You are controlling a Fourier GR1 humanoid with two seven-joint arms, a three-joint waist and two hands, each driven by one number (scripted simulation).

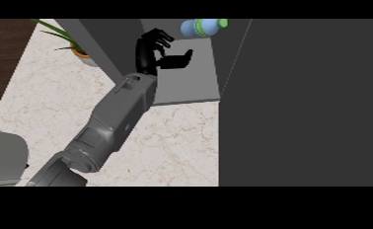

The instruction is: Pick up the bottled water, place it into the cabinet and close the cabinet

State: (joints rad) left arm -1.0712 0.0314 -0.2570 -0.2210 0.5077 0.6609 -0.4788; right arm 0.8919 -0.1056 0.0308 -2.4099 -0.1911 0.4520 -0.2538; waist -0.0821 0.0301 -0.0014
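Bottled water lies on its side inside the open cabinet, near the back, its long axis running left to right with the green cap pointing right. I see my left hand just below and left of it, fingers spread and slightly curled, thumb out, holding nothing and not touching the bottle. My right hand doesn't show.

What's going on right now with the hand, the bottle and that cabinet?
Left hand open inside the cabinet, holding nothing. Right hand out of view. Bottled water lying at the cabinet's back, apart from the hand. Cabinet door open.
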